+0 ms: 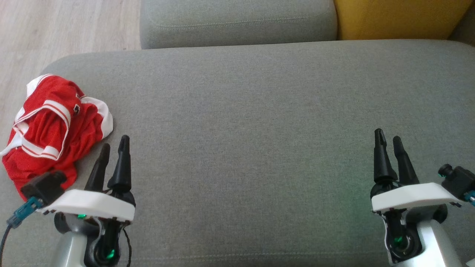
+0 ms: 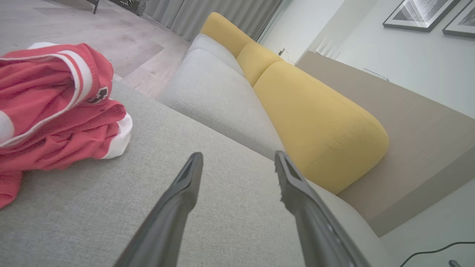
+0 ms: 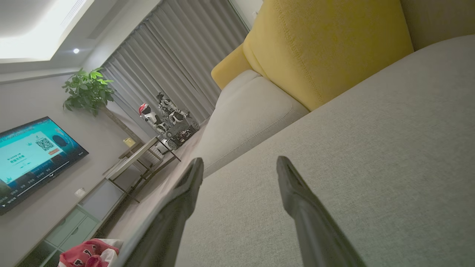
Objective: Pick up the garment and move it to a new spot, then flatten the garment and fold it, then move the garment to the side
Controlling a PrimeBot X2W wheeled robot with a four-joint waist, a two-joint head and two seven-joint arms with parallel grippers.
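A red garment with white trim lies crumpled at the left end of the grey sofa seat. In the left wrist view the garment bunches at the left. A small part of the garment peeks in at the bottom left of the right wrist view. My left gripper hovers just right of the garment, open and holding nothing; the same gripper shows a wide gap over bare cushion. Far to the right my right gripper is open over the seat, and close up the gripper is empty.
A second grey cushion and a yellow back cushion sit behind the seat. Wooden floor lies beyond the seat's left edge. The right wrist view shows a TV, a plant and a small table across the room.
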